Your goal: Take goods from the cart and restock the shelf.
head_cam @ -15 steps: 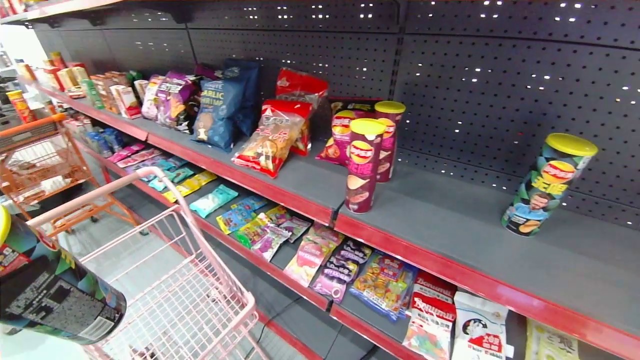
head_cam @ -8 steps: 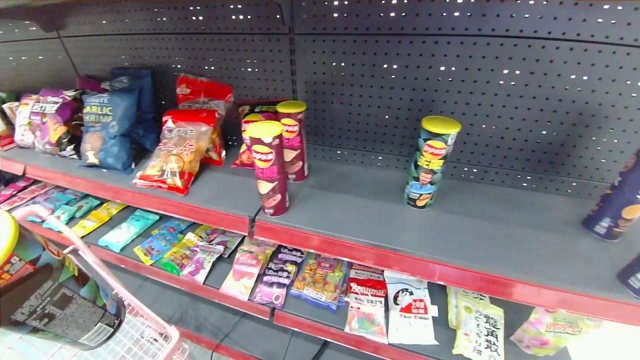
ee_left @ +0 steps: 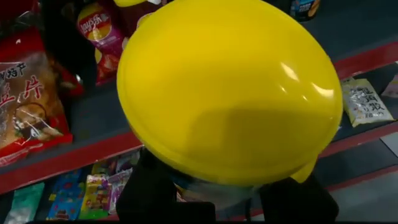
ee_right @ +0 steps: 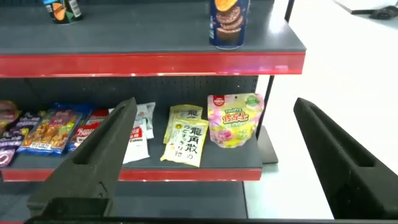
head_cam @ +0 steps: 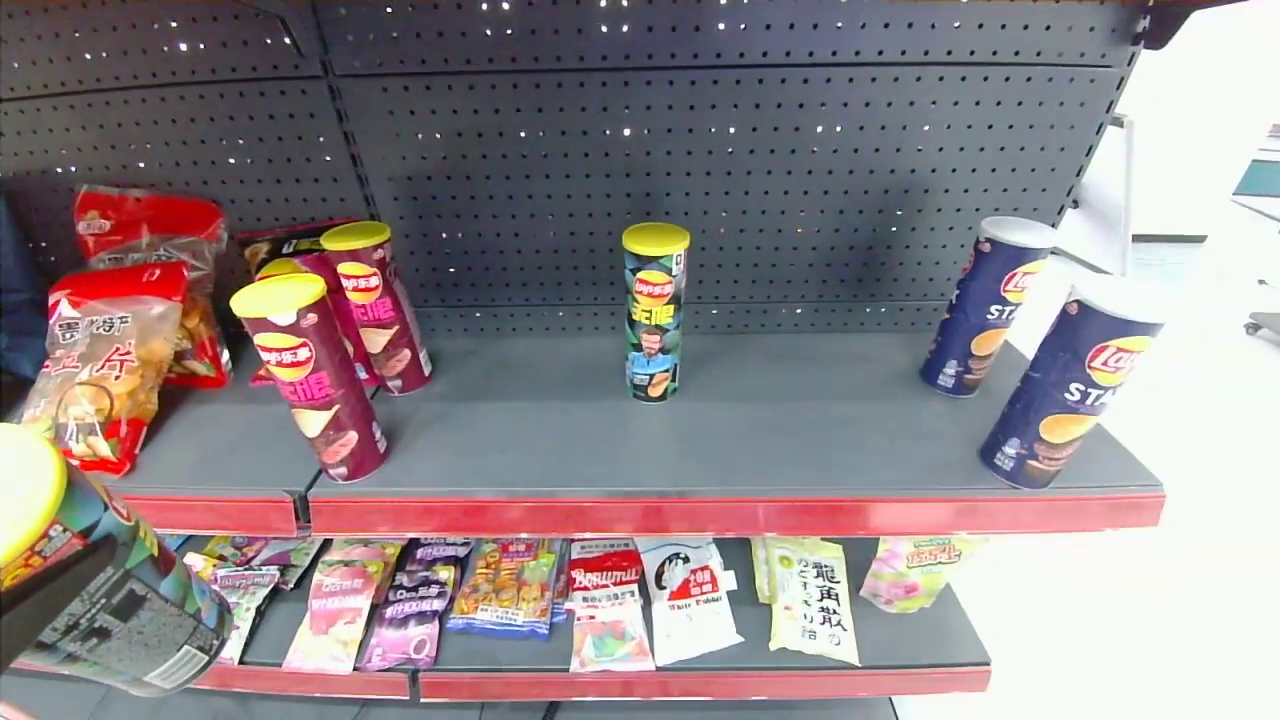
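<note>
My left gripper (ee_left: 227, 196) is shut on a chip can with a yellow lid (ee_left: 230, 93) and a green and black body (head_cam: 110, 600), held low at the left, in front of the lower shelf. A matching can (head_cam: 655, 312) stands upright mid-shelf on the grey top shelf (head_cam: 730, 515). Two maroon cans (head_cam: 310, 375) stand to its left, two navy cans (head_cam: 1070, 390) to its right. My right gripper (ee_right: 214, 109) is open and holds nothing; it faces the shelf's right end, below a navy can (ee_right: 229, 22).
Red snack bags (head_cam: 95, 360) lie at the top shelf's left. Flat packets (head_cam: 610, 600) line the lower shelf (ee_right: 186, 174). Bare grey board lies either side of the middle can. The shelving ends at the right (head_cam: 1150, 500), with open floor beyond.
The head camera has swung right: the pink cart and the left bags have left the picture and the navy cans have come in. The held can stays at the lower left.
</note>
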Motion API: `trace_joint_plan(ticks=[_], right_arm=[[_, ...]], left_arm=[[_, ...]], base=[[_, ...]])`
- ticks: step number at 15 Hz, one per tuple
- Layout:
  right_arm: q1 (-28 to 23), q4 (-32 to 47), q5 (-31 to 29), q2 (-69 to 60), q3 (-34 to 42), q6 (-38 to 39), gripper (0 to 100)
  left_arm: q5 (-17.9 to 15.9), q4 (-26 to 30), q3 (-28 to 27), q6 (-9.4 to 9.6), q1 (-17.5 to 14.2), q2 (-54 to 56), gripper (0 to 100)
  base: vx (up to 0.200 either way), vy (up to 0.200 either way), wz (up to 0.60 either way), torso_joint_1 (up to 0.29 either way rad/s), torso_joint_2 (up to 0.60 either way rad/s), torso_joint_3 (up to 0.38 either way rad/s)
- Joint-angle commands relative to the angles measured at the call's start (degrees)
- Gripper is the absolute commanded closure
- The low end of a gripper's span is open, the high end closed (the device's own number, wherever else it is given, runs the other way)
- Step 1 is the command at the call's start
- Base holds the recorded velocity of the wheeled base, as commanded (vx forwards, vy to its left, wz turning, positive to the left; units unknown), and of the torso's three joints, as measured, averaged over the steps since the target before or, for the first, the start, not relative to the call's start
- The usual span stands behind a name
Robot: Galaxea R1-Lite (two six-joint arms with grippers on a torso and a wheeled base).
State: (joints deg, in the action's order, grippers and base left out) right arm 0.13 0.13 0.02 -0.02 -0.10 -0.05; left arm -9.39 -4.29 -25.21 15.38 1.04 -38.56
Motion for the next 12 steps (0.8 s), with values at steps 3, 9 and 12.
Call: trace_joint_plan(ticks=[3, 9, 12], right_arm=[[0.0, 0.0, 0.1, 0.0, 0.0, 0.0, 0], [0.0, 0.0, 0.1, 0.0, 0.0, 0.0, 0], [0.0, 0.0, 0.2, 0.0, 0.0, -0.1, 0]], left_arm=[[0.0, 0.0, 0.2, 0.00, 0.0, 0.3, 100], [-0.1, 0.1, 0.7, 1.23, 0.0, 2.1, 100], [-0.7, 0.5, 1.6, 1.31, 0.2, 6.0, 100]], base=[[0.000, 0.000, 0.00, 0.000, 0.00, 0.000], [0.133, 0.000, 0.00, -0.005, 0.00, 0.003], [0.000, 0.000, 0.00, 0.000, 0.00, 0.000]])
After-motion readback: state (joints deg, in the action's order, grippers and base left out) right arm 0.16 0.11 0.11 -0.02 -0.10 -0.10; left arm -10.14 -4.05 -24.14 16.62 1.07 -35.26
